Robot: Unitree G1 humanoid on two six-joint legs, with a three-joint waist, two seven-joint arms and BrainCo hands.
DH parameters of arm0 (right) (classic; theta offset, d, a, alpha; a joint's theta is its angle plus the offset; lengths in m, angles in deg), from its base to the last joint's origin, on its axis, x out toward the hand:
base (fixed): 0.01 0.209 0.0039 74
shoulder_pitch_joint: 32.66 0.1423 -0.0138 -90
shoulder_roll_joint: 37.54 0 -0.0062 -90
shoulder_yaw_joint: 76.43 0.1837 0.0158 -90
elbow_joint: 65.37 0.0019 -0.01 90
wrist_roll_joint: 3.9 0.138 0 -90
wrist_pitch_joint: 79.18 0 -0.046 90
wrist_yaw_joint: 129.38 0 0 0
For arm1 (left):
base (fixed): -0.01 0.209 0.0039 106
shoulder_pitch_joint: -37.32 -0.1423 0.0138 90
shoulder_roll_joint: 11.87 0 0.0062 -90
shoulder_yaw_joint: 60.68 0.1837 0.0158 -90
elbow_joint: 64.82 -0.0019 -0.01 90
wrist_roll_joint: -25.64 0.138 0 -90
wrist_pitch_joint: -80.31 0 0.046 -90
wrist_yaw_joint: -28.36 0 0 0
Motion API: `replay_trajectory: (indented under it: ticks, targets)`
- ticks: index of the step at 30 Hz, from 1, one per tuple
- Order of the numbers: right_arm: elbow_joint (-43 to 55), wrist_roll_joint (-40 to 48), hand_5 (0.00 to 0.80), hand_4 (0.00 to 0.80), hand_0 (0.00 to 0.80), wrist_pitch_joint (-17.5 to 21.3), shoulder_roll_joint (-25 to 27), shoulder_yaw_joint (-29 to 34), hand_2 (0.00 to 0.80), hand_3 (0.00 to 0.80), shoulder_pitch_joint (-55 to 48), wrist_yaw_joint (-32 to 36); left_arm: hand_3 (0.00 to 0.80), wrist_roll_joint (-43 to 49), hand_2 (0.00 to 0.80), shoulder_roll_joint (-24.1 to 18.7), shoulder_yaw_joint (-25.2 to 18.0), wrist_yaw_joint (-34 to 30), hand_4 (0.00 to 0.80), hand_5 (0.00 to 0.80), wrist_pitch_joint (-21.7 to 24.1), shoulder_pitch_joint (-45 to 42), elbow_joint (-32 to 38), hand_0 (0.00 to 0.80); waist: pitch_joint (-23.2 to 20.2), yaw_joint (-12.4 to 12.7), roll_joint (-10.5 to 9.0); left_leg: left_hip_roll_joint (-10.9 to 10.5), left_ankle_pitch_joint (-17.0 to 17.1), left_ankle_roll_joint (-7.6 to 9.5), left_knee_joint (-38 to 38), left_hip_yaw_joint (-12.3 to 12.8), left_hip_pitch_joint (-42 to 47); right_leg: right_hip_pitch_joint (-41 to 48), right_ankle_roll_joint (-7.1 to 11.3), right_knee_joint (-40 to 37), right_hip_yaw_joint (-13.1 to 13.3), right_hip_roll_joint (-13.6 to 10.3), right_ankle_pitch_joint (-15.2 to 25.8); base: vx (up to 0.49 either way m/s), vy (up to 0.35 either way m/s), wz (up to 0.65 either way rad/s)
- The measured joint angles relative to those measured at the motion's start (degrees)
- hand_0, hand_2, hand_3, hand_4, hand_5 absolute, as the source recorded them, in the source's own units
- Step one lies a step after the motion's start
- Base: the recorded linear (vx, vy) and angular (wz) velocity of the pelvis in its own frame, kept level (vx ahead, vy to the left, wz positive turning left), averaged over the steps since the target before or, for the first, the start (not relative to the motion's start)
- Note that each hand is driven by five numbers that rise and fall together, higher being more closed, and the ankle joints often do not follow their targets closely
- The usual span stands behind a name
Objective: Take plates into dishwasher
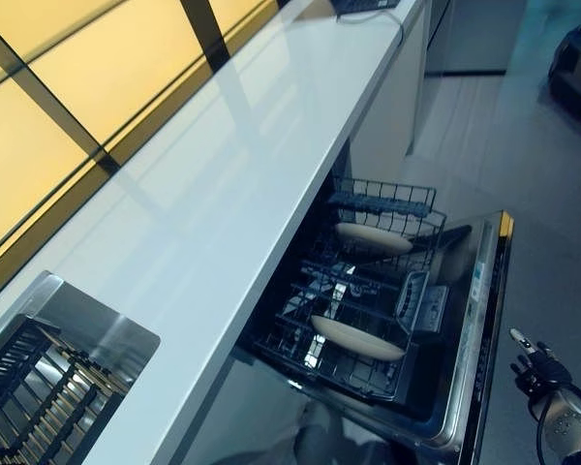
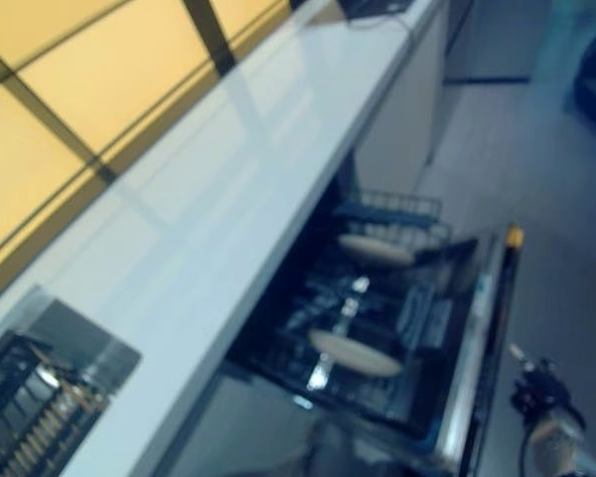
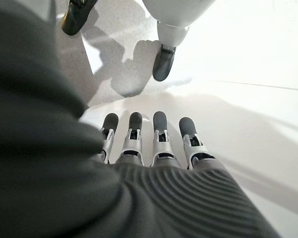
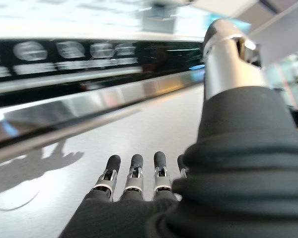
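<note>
A dish rack (image 1: 29, 387) sits in the sink (image 1: 126, 334) at the left end of the long white countertop (image 1: 232, 184). Under the counter the dishwasher door (image 1: 479, 320) hangs open and the lower rack (image 1: 353, 320) is pulled out. Two pale plates lie in it: one nearer (image 1: 356, 337), one farther back (image 1: 373, 238). The left hand (image 3: 154, 144) shows only in its wrist view, fingers straight, side by side and empty. The right hand (image 1: 537, 366) hangs beside the door's edge, fingers straight, holding nothing.
</note>
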Motion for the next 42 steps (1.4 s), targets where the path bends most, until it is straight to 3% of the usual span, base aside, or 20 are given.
replay_trajectory:
  ticks: [9,14,29,42]
  targets:
    - [-4.09,-6.40,0.000,0.000,0.000,-0.61,-0.34,-2.47,0.000,0.000,1.75,6.61,0.000,-1.58,0.000,0.02,0.55,-1.21,0.000,0.000,-0.22,1.85,1.84,0.000,2.30,0.02,0.14,-0.21,-0.02,0.00,-0.06,-0.17,-0.09,-0.29,0.07,-0.08,0.28,-0.18,0.08,-0.016,0.009,-0.01]
    - [-4.06,-11.23,0.000,0.000,0.000,-3.40,-0.75,-5.48,0.000,0.000,2.71,11.07,0.000,-1.57,0.000,-0.14,0.53,-2.01,0.000,0.000,-1.11,2.84,2.13,0.000,2.30,0.03,0.14,-0.21,-0.02,-0.02,-0.09,-0.52,0.04,-0.34,0.12,-0.15,0.19,-0.19,0.32,-0.033,-0.028,-0.03]
    - [-1.39,-13.46,0.000,0.000,0.000,-5.59,0.58,-9.55,0.000,0.000,2.41,11.28,0.000,-1.55,0.000,-0.06,-0.20,-2.99,0.000,0.000,-3.23,3.74,2.77,0.000,2.33,-0.10,0.10,0.13,0.16,-0.30,-0.09,-3.06,0.09,-0.01,-0.18,0.06,-0.60,0.18,0.61,0.000,0.000,0.00]
    - [1.67,-17.40,0.000,0.000,0.000,-8.11,1.28,-14.01,0.000,0.000,2.41,11.11,0.000,-1.42,0.000,0.04,-0.74,-3.65,0.000,0.000,-3.49,3.52,1.88,0.000,2.05,-0.05,-0.58,1.48,0.45,-1.07,-0.09,-3.14,1.03,0.92,-0.92,0.04,-2.37,1.11,0.97,0.000,-0.001,-0.01]
